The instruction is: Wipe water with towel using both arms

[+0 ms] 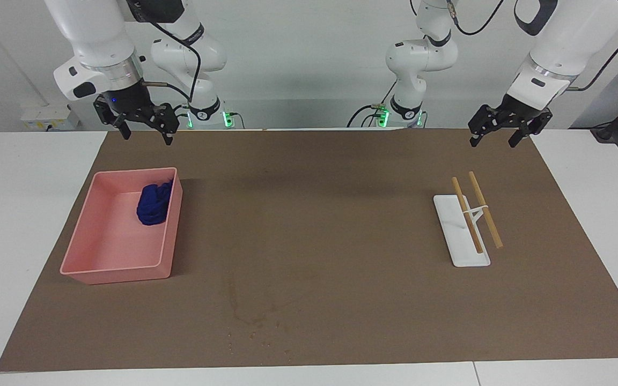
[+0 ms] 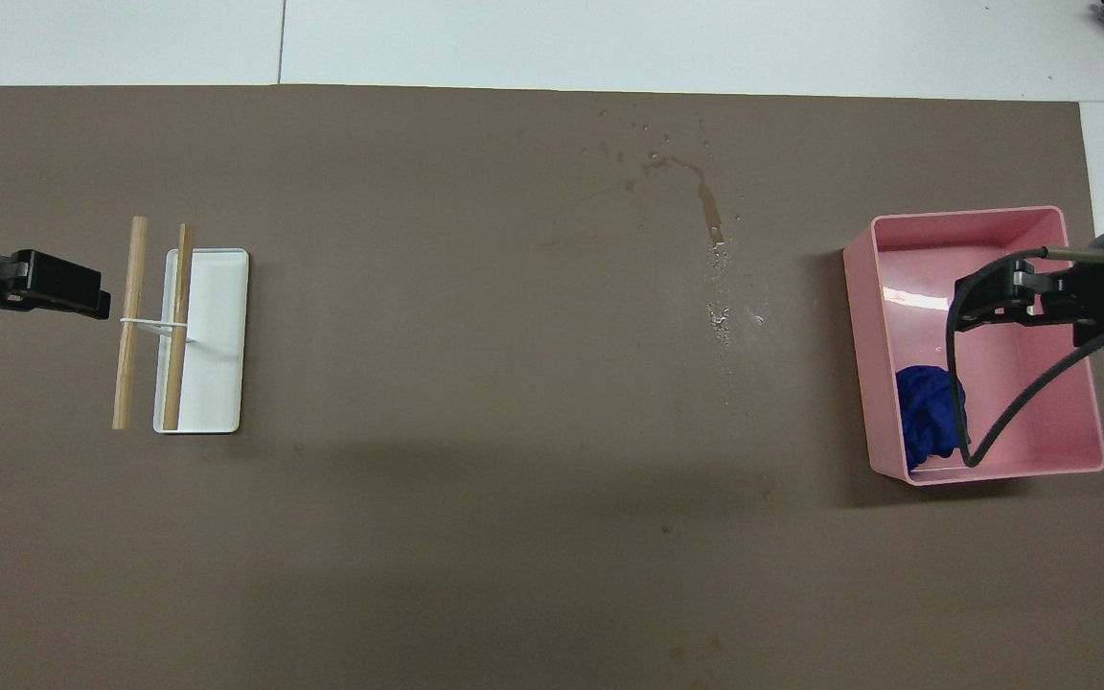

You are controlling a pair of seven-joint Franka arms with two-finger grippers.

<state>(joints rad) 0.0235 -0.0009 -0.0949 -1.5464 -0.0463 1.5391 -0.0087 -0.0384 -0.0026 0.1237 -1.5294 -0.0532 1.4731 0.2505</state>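
The towel (image 1: 153, 206) (image 2: 926, 426) is a crumpled royal-blue cloth lying in the pink tray (image 1: 100, 262) (image 2: 993, 216), at the tray's end nearest the robots. The water (image 1: 250, 321) (image 2: 710, 225) shows as droplets and thin dark streaks on the brown mat, farther from the robots than the tray, near the mat's middle. My right gripper (image 1: 146, 138) (image 2: 969, 302) hangs open and empty, high above the tray and well clear of the towel. My left gripper (image 1: 492, 143) (image 2: 97, 297) waits open and empty in the air at the left arm's end of the table.
A white rack (image 1: 462, 244) (image 2: 217, 364) carrying two wooden sticks (image 1: 483, 209) (image 2: 130, 316) stands on the brown mat (image 1: 330, 214) at the left arm's end. A black cable (image 2: 1002, 422) hangs from the right arm over the tray.
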